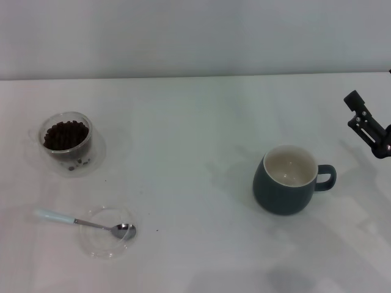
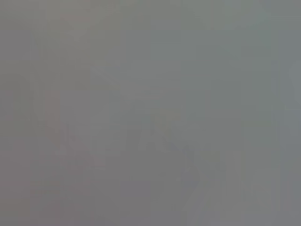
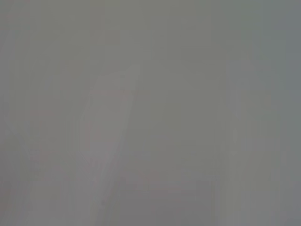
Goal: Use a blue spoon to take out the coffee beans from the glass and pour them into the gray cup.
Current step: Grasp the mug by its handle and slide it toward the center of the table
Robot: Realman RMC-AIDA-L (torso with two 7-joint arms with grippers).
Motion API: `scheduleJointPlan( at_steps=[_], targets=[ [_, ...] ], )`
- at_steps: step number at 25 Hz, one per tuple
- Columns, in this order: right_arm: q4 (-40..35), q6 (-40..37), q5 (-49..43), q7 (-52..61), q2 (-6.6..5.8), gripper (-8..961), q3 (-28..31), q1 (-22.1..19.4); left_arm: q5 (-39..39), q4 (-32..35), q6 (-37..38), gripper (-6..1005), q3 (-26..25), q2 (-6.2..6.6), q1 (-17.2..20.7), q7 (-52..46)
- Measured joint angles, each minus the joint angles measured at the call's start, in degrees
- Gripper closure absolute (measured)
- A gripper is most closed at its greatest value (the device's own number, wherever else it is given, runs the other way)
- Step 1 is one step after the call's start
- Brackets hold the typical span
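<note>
In the head view the glass (image 1: 66,143) stands at the left of the white table, filled with coffee beans (image 1: 63,134). The blue spoon (image 1: 85,223) lies in front of it, its pale handle to the left and its metal bowl resting on a flat clear saucer (image 1: 105,239). The gray cup (image 1: 286,180) stands at the right, its cream inside empty, its handle pointing right. My right gripper (image 1: 366,125) shows at the right edge, beyond the cup's handle and apart from it. My left gripper is out of view. Both wrist views show only plain grey.
The white table (image 1: 183,152) meets a pale wall at the back. A few dark specks lie near the saucer.
</note>
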Motion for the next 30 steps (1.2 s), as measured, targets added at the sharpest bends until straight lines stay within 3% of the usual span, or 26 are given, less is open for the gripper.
scheduleJointPlan(
  at_steps=[7, 21, 30],
  targets=[
    [0.16, -0.27, -0.36, 1.24, -0.09, 84, 0.00, -0.54, 0.05, -0.15, 0.08, 198, 2.07, -0.03, 0.70, -2.18],
    [-0.35, -0.40, -0.35, 2.04, -0.10, 84, -0.09, -0.53, 0.15, -1.00, 0.57, 198, 14.08, 0.14, 3.49, -27.76],
    [-0.56, -0.67, -0.40, 2.04, -0.09, 85, -0.09, -0.34, 0.15, -0.86, 0.29, 199, 19.51, 0.25, 3.44, -33.42]
  ],
)
